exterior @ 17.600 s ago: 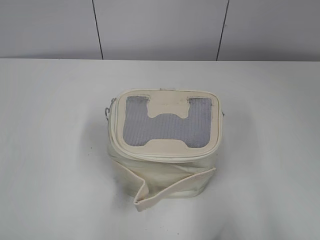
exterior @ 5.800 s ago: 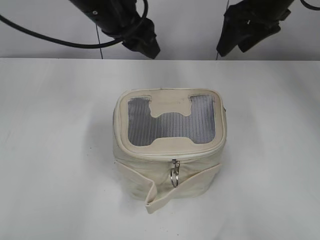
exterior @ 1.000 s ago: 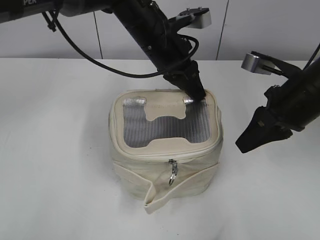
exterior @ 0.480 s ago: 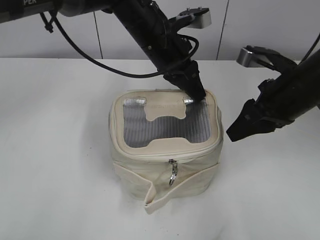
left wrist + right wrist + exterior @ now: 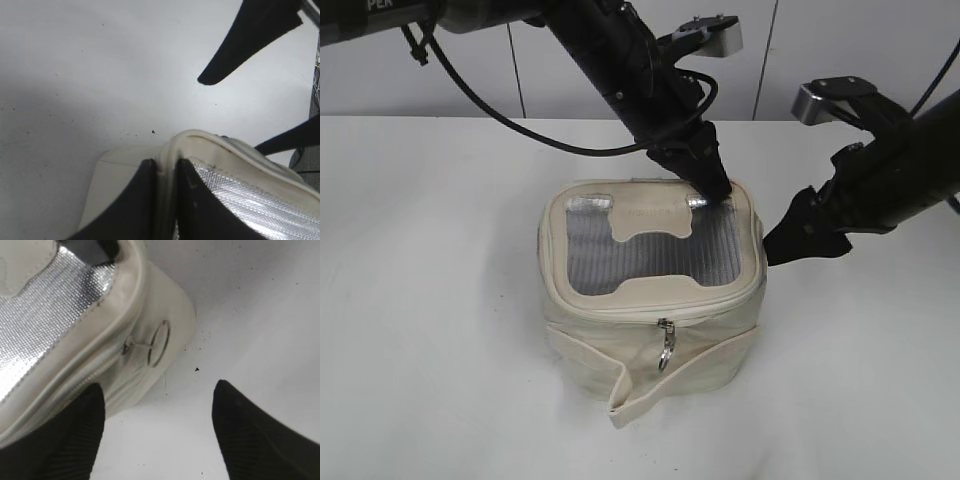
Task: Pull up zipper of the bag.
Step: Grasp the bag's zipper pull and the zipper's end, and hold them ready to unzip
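The cream bag stands mid-table, with a grey mesh top. Its zipper runs round the top rim; one silver pull tab with a ring hangs at the front. My left gripper is shut on the bag's back right rim, one finger on each side. My right gripper is open and empty beside the bag's right side. In the right wrist view a second pull tab with a ring lies on the bag's side just ahead of it.
The flat cream strap folds out at the bag's front bottom. White table lies all round, with a grey panelled wall behind. A black cable hangs from the left arm.
My right gripper has moved left and down, close to the bag's right side. The left gripper has moved down and closed on the bag's rim; the bag has not moved.
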You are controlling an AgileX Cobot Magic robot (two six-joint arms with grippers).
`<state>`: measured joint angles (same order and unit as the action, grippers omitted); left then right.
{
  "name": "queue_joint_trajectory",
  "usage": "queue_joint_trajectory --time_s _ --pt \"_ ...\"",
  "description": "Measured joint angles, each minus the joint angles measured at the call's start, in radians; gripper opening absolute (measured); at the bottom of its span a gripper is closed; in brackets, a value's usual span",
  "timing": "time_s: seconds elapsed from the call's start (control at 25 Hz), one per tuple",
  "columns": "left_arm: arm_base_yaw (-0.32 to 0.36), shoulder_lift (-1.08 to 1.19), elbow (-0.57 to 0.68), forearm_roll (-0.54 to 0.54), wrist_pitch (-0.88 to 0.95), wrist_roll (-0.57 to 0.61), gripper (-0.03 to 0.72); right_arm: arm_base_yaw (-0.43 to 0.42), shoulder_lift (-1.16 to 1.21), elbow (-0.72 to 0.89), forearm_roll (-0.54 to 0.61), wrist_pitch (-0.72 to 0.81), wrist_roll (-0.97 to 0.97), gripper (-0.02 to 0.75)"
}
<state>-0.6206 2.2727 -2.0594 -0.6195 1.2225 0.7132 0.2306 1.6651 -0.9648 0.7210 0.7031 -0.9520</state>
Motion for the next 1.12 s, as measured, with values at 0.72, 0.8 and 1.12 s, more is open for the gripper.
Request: queue_joint_trajectory --time_s 0.72,0.8,1.12 --pt "0.003 0.0 0.0 0.006 -0.003 0.0 0.087 -0.003 0.162 0.003 0.397 -0.082 -0.417 0.057" --pt "0.003 0.0 0.0 0.006 -0.004 0.0 0.087 -0.003 0.162 0.003 0.397 -0.078 -0.406 0.013" --pt "0.003 0.0 0.0 0.006 -0.005 0.0 0.087 -0.007 0.104 0.002 0.177 -0.057 -0.119 0.006"
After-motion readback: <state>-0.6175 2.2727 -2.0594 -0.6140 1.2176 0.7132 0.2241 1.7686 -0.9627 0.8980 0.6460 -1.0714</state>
